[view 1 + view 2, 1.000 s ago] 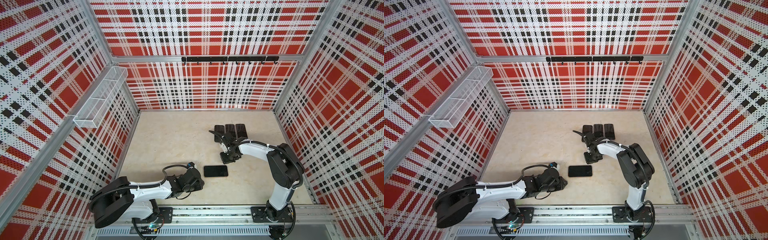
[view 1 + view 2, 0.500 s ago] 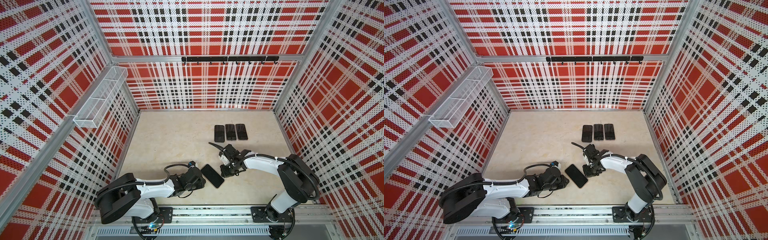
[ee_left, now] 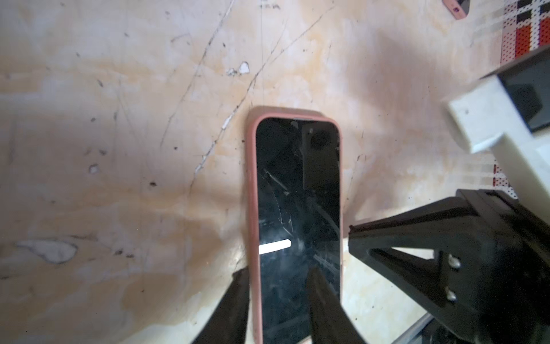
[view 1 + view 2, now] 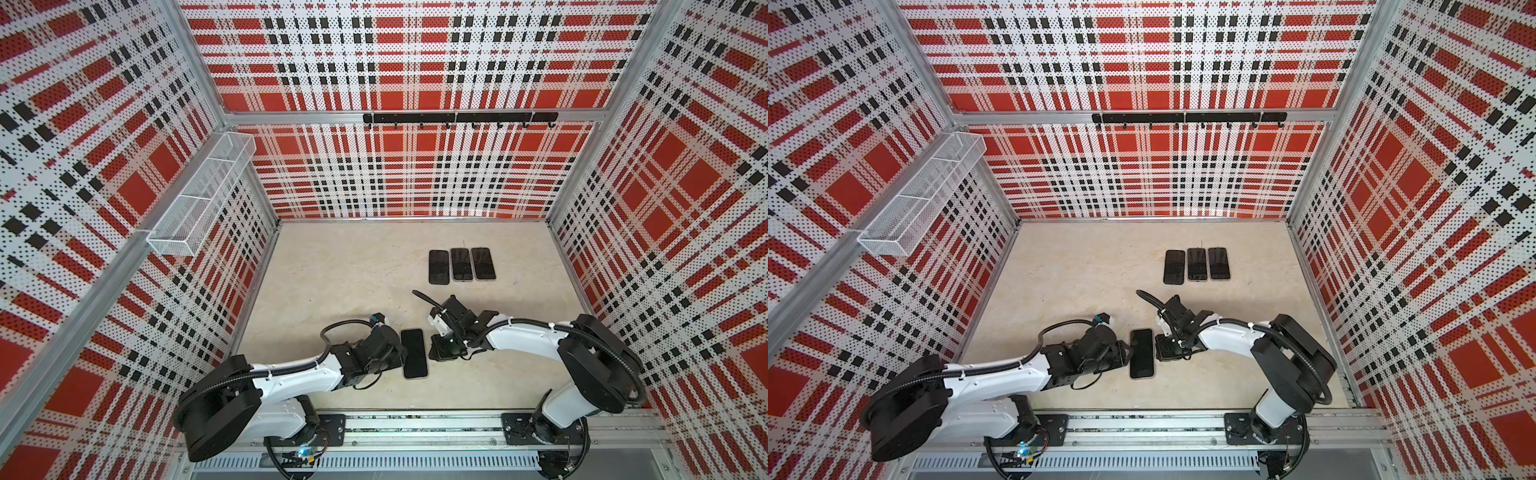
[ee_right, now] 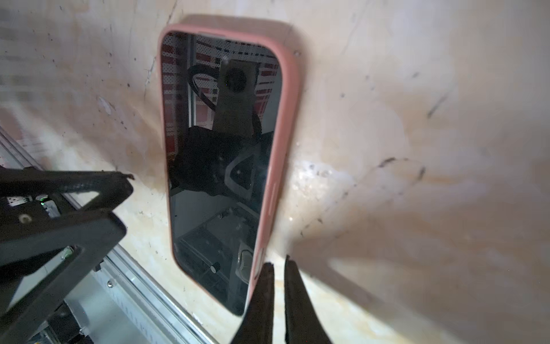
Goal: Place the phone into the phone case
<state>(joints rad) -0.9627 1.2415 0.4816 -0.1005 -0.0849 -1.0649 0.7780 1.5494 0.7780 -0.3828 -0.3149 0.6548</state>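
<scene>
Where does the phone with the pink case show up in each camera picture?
Top view: phone, lower middle.
Top view: phone, same spot.
Left wrist: phone in the middle.
Right wrist: phone in the middle.
Shared landmark: the pink case rim against the beige table.

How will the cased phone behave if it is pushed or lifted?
The phone looks stiff and flat, so a push would probably slide or spin it, not tip it. Its pink case likely grips better than the glossy screen. Lying flush on the table, it seems hard to get under.
</scene>
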